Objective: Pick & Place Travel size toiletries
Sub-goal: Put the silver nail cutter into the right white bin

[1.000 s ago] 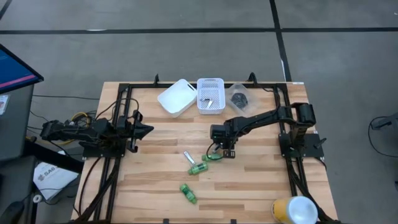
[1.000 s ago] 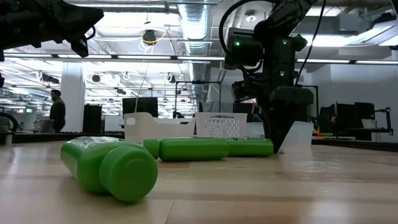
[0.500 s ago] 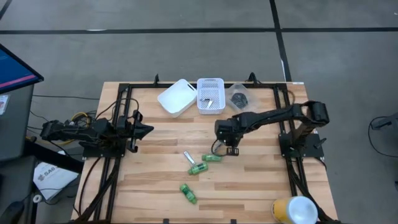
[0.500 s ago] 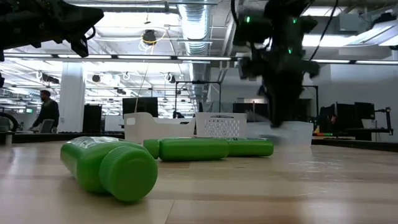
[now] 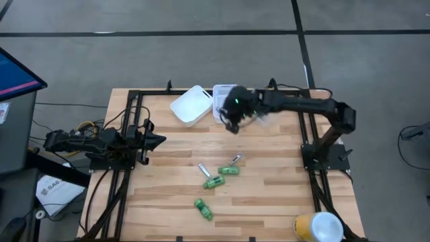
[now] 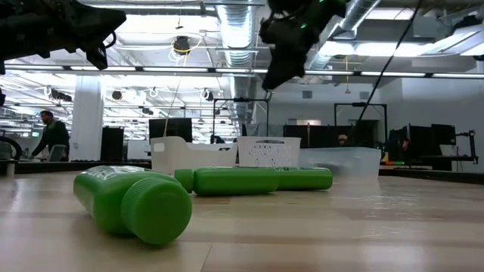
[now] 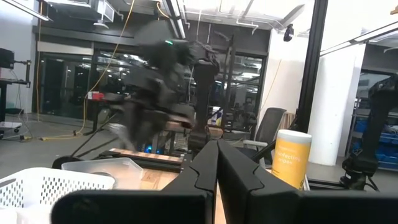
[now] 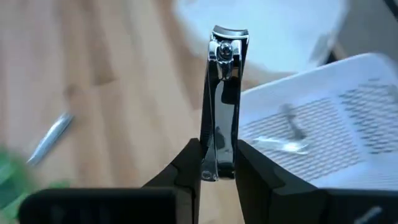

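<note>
Chrome nail clipper (image 8: pixel 222 102), lifted from mid-table, now rides pinched in the right gripper (image 8: pixel 219 163) toward the perforated white basket (image 8: pixel 336 124).

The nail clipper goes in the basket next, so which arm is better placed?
The right: its hand grips the nail clipper beside the basket. The left hand waits far off.

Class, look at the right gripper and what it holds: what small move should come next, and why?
Probably carry it on over the white perforated basket and open the fingers. The right gripper is clamped on a silvery nail clipper, held upright just short of the basket, which already holds silvery items.
</note>
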Robot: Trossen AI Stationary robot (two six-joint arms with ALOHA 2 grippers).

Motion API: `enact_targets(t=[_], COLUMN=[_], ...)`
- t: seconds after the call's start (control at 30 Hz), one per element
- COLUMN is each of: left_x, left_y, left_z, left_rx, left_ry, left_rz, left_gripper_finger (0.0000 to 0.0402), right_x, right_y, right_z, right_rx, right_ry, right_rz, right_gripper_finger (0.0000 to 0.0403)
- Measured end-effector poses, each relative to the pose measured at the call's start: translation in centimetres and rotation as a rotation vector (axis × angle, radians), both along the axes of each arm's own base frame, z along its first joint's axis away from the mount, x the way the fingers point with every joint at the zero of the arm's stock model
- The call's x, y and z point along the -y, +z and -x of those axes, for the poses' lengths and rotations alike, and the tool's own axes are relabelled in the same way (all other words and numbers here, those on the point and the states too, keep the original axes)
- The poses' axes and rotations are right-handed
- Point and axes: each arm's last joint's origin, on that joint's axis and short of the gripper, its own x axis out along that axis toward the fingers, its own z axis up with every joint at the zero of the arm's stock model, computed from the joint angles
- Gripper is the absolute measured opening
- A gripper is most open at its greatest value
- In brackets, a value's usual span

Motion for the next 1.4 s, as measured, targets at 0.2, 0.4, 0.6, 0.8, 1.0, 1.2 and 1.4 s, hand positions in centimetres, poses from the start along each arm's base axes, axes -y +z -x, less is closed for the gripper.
enact_targets(t=[0.2,0.4,0.6,0.8,1.0,1.2,1.4], left_x=[0.0,0.0,0.0,0.0,0.0,0.0,0.0], left_y=[0.0,0.0,0.0,0.0,0.0,0.0,0.0], left_z=[0.0,0.0,0.0,0.0,0.0,0.0,0.0], left_rx=[0.001,0.0,0.0,0.0,0.0,0.0,0.0], left_ry=[0.0,0.0,0.0,0.0,0.0,0.001,0.0], left_rz=[0.0,0.0,0.0,0.0,0.0,0.0,0.0], left_gripper_finger=[0.0002,0.0002,0.0002,0.0002,0.0002,0.0002,0.0002], right_x=[5.7,10.6,12.9,13.4,13.4,13.4,13.2], right_y=[-0.2,-3.3,-7.0,-8.5,-8.4,-8.3,-8.1], right_z=[-2.2,-2.9,-3.1,-3.0,-3.0,-3.1,-3.0], right_rx=[-0.042,-0.165,-0.262,-0.315,-0.306,-0.304,-0.294], right_ry=[-0.115,-0.19,-0.186,-0.173,-0.157,-0.157,-0.131], right_rz=[-0.006,-0.053,-0.106,-0.126,-0.112,-0.11,-0.157], right_gripper_finger=[0.0061,0.0061,0.0061,0.0061,0.0069,0.0125,0.0191])
